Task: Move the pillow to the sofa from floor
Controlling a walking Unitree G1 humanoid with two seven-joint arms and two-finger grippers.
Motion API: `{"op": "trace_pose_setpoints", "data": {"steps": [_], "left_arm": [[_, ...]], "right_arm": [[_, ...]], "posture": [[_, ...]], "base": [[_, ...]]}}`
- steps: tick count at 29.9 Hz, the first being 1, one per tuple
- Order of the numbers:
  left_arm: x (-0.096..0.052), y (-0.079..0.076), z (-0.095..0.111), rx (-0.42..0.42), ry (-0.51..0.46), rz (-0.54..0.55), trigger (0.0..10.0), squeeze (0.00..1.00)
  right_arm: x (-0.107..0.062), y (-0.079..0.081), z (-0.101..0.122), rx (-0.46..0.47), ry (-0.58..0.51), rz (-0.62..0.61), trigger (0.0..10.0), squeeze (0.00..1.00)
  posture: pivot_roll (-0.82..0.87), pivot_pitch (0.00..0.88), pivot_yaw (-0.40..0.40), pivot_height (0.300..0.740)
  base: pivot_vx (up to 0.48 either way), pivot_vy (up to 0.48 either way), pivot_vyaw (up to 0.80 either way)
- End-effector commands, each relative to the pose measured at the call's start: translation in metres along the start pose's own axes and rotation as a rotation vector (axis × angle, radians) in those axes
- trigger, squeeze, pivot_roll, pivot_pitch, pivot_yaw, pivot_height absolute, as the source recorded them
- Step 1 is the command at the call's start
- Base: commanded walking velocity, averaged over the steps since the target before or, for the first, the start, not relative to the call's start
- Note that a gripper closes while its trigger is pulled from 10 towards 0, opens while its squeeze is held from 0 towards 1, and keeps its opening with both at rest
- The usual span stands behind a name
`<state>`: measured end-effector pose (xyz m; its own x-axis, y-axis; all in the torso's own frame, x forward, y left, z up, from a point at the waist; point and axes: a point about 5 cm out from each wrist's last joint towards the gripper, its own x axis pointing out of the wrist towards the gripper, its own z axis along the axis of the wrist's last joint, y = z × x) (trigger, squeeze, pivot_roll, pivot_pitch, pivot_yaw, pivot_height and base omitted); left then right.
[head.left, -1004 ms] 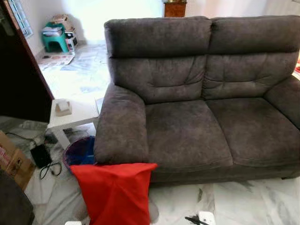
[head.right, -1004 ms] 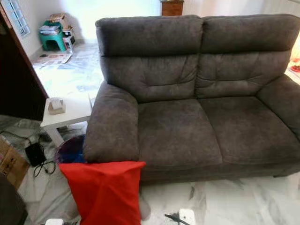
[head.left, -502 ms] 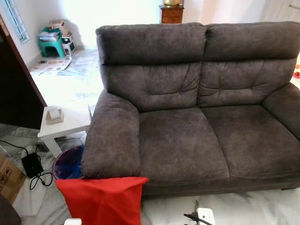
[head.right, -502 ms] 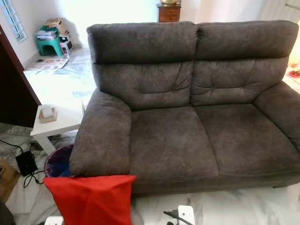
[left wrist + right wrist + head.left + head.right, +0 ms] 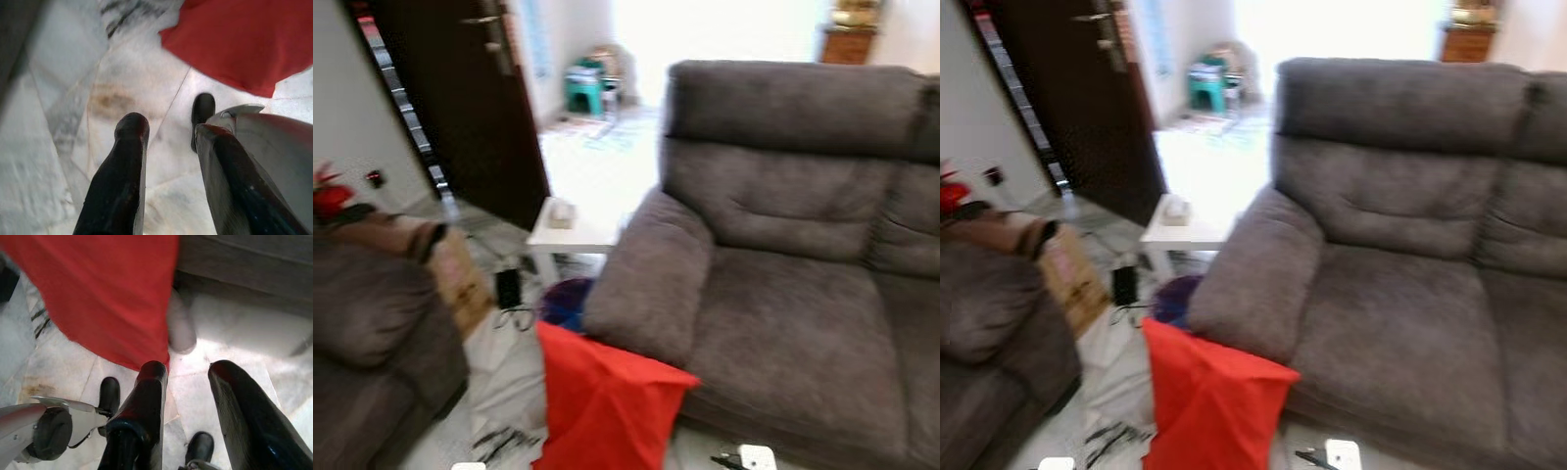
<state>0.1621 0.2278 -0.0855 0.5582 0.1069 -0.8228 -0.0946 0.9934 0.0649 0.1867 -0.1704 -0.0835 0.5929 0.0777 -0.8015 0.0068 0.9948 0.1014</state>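
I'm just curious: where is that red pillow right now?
In the eye views, the red pillow stands on the floor, leaning against the front of the grey sofa's left armrest.

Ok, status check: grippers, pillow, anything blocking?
Left gripper and right gripper open, empty, above floor. Red pillow on floor, leaning against sofa armrest. Nothing between pillow and sofa.

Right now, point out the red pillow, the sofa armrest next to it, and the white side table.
red pillow [image 5: 602, 401], left eye view, middle of its front face.
sofa armrest [image 5: 651, 279], left eye view, top of the padded arm.
white side table [image 5: 582, 233], left eye view, bare part of the tabletop.
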Motion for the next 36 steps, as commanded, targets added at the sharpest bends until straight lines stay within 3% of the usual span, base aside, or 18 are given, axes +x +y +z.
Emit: {"op": "trace_pose_setpoints", "data": {"steps": [1, 13, 21, 36], "left_arm": [[-0.0002, 0.0032, 0.0015, -0.002, -0.009, 0.011, 10.0, 0.00], [-0.0002, 0.0030, 0.0014, 0.004, -0.008, 0.007, 10.0, 0.00], [-0.0002, 0.0023, 0.0014, 0.023, -0.011, 0.005, 10.0, 0.00], [-0.0003, 0.0026, 0.0012, 0.024, -0.013, 0.013, 10.0, 0.00]], "right_arm": [[0.0010, 0.0048, 0.0016, 0.003, -0.005, 0.009, 10.0, 0.00], [0.0009, 0.0049, 0.0009, 0.036, -0.010, 0.004, 10.0, 0.00], [0.0006, 0.0043, -0.0002, 0.050, -0.008, 0.004, 10.0, 0.00], [0.0005, 0.0044, -0.0003, 0.049, -0.008, 0.011, 10.0, 0.00]], "posture": [[0.01, 0.000, 0.038, 0.740], [0.01, 0.000, 0.040, 0.740], [0.01, 0.000, 0.037, 0.740], [0.01, 0.000, 0.036, 0.740]], "base": [[0.000, 0.000, 0.80], [0.000, 0.000, 0.75], [0.000, 0.000, 0.00], [0.000, -0.418, 0.00]]}}
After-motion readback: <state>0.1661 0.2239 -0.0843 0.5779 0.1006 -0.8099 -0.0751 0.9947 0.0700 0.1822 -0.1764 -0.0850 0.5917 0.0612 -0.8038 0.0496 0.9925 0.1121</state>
